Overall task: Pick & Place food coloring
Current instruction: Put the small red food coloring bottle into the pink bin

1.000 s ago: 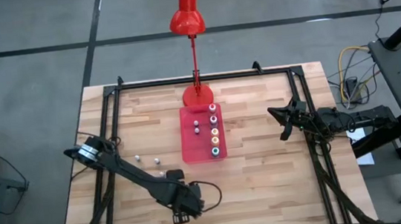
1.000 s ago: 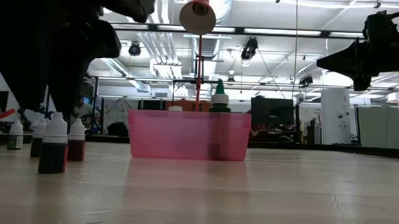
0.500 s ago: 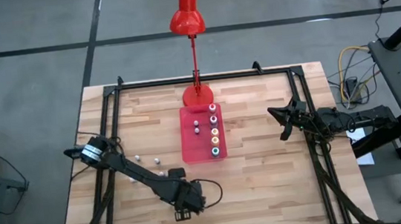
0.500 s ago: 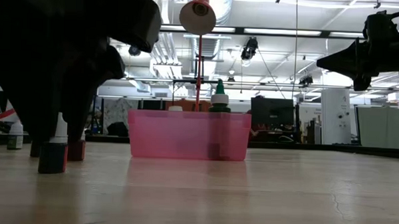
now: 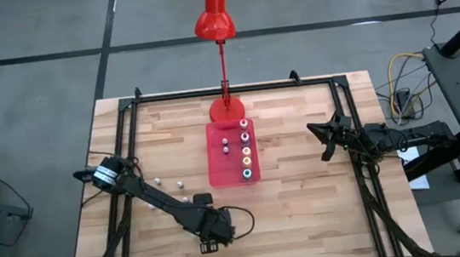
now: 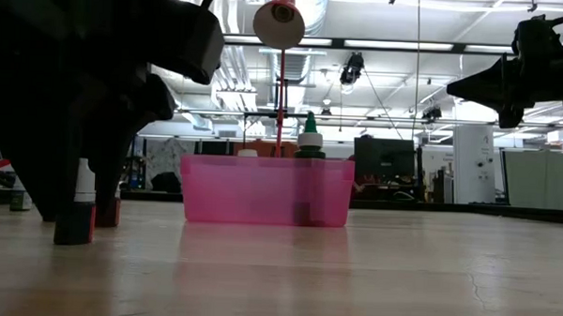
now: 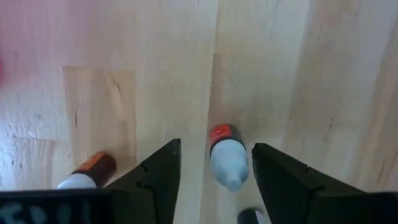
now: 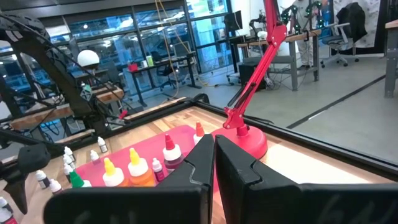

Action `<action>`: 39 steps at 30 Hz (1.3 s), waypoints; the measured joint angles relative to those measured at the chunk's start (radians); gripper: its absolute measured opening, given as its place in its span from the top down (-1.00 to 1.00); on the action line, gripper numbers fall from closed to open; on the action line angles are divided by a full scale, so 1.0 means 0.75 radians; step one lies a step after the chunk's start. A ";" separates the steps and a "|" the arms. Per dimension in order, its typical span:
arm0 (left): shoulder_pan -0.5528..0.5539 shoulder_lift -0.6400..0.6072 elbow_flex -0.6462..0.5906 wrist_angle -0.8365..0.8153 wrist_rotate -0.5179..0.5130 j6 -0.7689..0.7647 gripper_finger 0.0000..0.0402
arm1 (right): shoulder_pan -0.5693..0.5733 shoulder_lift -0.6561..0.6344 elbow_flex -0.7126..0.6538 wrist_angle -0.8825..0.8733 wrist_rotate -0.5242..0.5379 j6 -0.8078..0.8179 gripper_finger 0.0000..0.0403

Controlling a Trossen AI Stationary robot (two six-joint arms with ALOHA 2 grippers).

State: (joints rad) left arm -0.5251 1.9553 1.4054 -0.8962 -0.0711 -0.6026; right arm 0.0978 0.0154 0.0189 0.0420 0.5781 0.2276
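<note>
The bottle now in play is a small whitish-capped one with a red band. It stands on the bare table at about 7 o'clock from the tray, near the front edge. The left gripper has sunk over it in the last second. In the low view the dark fingers were above the row of bottles and now reach the tabletop on both sides of one. The wrist view shows the bottle between the two fingers, which are spread with a gap on each side, so nothing is pinched yet. The bottle seems to sit off-centre, closer to one finger, though the steep angle makes that hard to judge. A second bottle stands just outside the other finger, and a third cap peeks in close by, so a closing squeeze could knock a neighbour. The descent looks finished, and closing on the bottle is likely the step at hand. A few more loose bottles wait at 9 o'clock from the tray. The tray already holds the five bigger coloured-cap bottles in a line, along with some small ones. The right gripper has not moved. It waits at 3 o'clock from the tray with its fingers pressed together, holding nothing.
</note>
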 joint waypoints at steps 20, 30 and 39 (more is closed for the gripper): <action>0.002 -0.002 0.003 0.008 -0.009 -0.019 0.80 | 0.000 0.000 0.000 0.000 0.000 0.000 0.96; 0.043 -0.041 0.136 -0.085 0.004 -0.021 0.78 | 0.000 0.000 0.000 0.000 -0.001 0.000 0.96; 0.126 -0.084 0.307 -0.271 0.004 0.077 0.79 | -0.001 0.000 0.000 0.000 -0.001 0.000 0.96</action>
State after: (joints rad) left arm -0.4305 1.8920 1.6354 -1.0998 -0.0681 -0.5448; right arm 0.0971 0.0152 0.0190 0.0418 0.5777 0.2276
